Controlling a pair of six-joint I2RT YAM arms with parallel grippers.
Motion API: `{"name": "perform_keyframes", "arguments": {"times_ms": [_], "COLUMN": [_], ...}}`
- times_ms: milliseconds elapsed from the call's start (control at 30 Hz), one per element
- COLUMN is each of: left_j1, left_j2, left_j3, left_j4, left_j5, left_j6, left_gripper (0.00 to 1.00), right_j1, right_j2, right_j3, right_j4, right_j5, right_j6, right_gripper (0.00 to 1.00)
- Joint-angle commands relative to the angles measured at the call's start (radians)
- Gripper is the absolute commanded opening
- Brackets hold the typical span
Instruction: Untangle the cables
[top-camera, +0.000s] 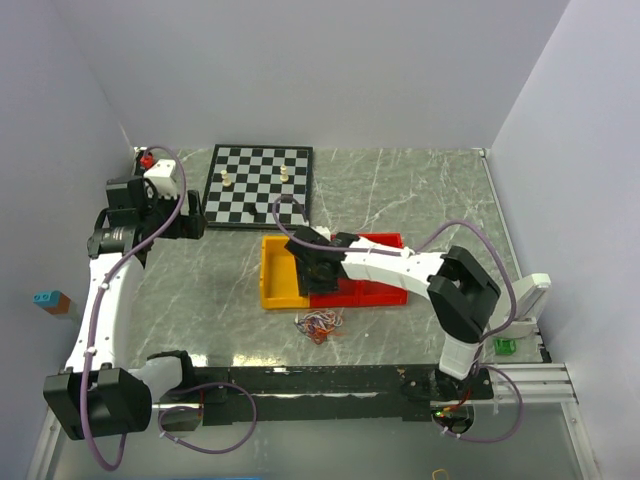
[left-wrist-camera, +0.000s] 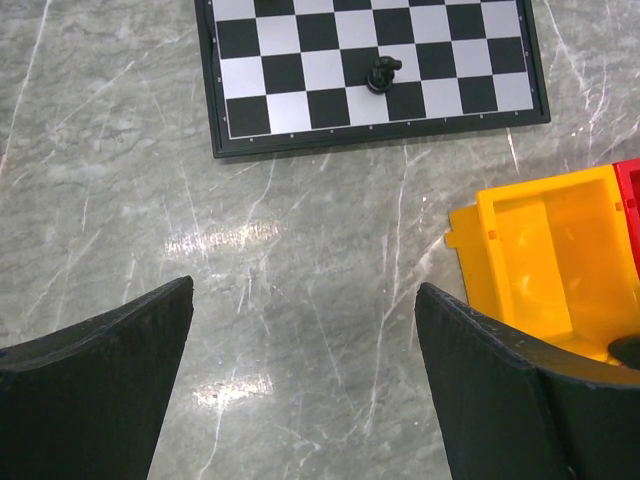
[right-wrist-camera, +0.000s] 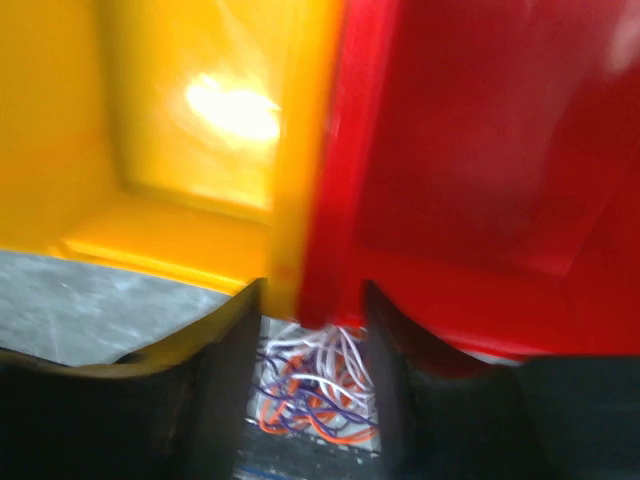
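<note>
The cables (top-camera: 319, 325) are being left bunched on the surface (top-camera: 200, 300), all untangling outstanding; left pincer (left-wrist-camera: 300, 380) and right pincer (right-wrist-camera: 312, 310) are gaping, empty.

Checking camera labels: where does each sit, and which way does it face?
Top external: above, behind the bases, looking down at table; left arm, right arm show.
Left wrist: looks down past open left gripper at chessboard, yellow bin.
Right wrist: blurred, right gripper over yellow bin and red bin seam, cables beyond.
Shared: yellow bin, all three.
</note>
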Motion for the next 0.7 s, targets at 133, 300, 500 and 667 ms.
{"name": "perform_keyframes", "arguments": {"times_ms": [133, 300, 500, 667], "left_j1": [-0.001, -0.039, -0.224, -0.373], "left_j2": [-0.005, -0.042, -0.058, 0.006], "left_j3": [0.007, 0.009, -0.042, -0.14], "left_j4": [-0.055, -0.144, -0.155, -0.007], "left_j5": [0.131, 0.251, 0.231, 0.101], "left_j6": [0.066, 0.161, 0.155, 0.065], "left_gripper": [0.97, 0.97, 0.97, 0.97], "right_j1": [0.031, 0.036, 0.037, 0.036], "right_j2": [-0.284, -0.466, -0.593, -0.624], "right_j3": [-0.194, -0.362, -0.563, -0.625], "right_j4": [0.087, 0.146, 0.215, 0.196], "right_j5": [-0.02, -0.043, -0.077, -0.04], "right_j6": [-0.051, -0.086, -0.069, -0.054], "right_gripper": [0.7, 0.69, 0.61, 0.61]}}
